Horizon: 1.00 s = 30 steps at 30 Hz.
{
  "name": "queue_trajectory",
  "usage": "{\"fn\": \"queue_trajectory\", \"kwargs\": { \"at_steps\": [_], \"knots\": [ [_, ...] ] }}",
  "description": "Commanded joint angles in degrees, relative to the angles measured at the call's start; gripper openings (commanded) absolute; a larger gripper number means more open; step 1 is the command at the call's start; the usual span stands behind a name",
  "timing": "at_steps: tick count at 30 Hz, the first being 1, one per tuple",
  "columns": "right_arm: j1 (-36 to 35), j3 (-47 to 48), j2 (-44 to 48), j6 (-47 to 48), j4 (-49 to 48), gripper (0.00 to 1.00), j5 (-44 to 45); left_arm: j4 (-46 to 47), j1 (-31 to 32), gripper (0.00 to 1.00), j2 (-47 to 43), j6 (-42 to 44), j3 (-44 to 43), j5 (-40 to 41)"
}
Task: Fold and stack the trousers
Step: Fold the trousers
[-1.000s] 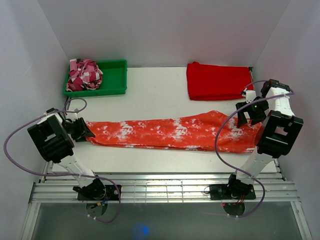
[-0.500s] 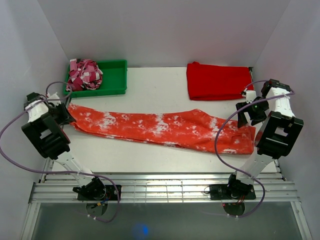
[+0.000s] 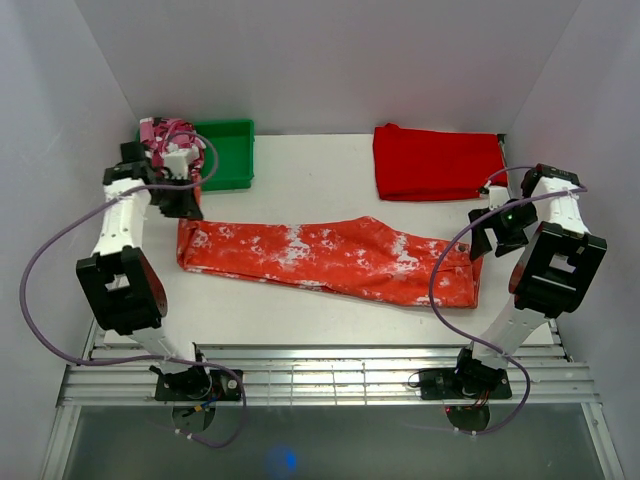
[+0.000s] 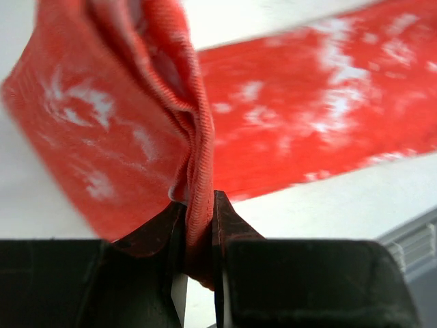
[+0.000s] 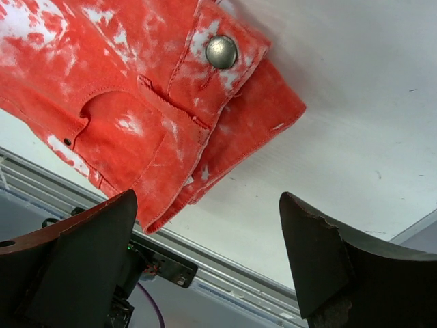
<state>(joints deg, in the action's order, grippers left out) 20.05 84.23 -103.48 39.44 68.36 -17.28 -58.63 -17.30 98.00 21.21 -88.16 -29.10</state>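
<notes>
Trousers (image 3: 330,255) lie flat on table (image 3: 310,190) except for the lifted cuff end, one long strip, legs together. The long axis runs left-right and is slightly skewed, with the left end farther back than the right end. The cuff end points left and is just in front of green tray (image 3: 232,150). The waist end points right, well away from the tray. Waist button (image 5: 222,52) and a front pocket (image 5: 123,130) face up in the right wrist view.

Left gripper (image 3: 185,208) is just in front of the tray at the cuff end. Its fingers are nearly closed, pinching a folded edge of the trousers. In the left wrist view the cloth stands up out of the pinch.

Right gripper (image 5: 205,229) is far right of the tray, just beside the waist end. Its fingers are spread wide and hold nothing, and the waist corner shows beyond them.

Pink patterned cloth (image 3: 170,142) is bunched in the left half of the tray. Folded red cloth (image 3: 435,162) lies flat to the right of the tray, at the back of the table.
</notes>
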Motion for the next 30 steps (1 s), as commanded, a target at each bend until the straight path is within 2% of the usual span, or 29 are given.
{"fn": "queue_trajectory", "kwargs": {
  "at_steps": [1, 5, 6, 11, 16, 23, 30],
  "knots": [
    [0.2, -1.6, -0.1, 0.8, 1.7, 0.90, -1.6, 5.1, 8.7, 0.00, -6.7, -10.4, 6.5, -1.2],
    [0.2, -2.7, -0.9, 0.9, 2.3, 0.90, -0.5, 12.2, 22.9, 0.00, -6.9, -20.1, 11.0, 4.7],
    [0.2, -2.9, -0.9, 0.9, 2.2, 0.90, 0.0, 14.1, 24.8, 0.00, -6.5, -23.9, 11.2, 5.7],
    [0.3, -3.4, -1.2, 0.1, 1.9, 0.90, 2.2, 19.2, 35.8, 0.00, -3.0, -30.9, 11.1, 13.0],
    [0.2, -4.3, -2.2, -1.5, 2.0, 0.90, 2.9, 22.6, 40.1, 0.00, 1.8, -35.9, 11.0, 13.2],
    [0.2, -4.9, -3.0, -3.0, 2.6, 0.90, 2.3, 25.0, 47.5, 0.00, 2.8, -39.3, 13.6, 15.6],
    [-0.3, -6.1, -2.3, -3.6, 2.1, 0.90, 1.4, 25.1, 51.9, 0.00, 4.3, -43.2, 14.2, 16.2]
  ]
}}
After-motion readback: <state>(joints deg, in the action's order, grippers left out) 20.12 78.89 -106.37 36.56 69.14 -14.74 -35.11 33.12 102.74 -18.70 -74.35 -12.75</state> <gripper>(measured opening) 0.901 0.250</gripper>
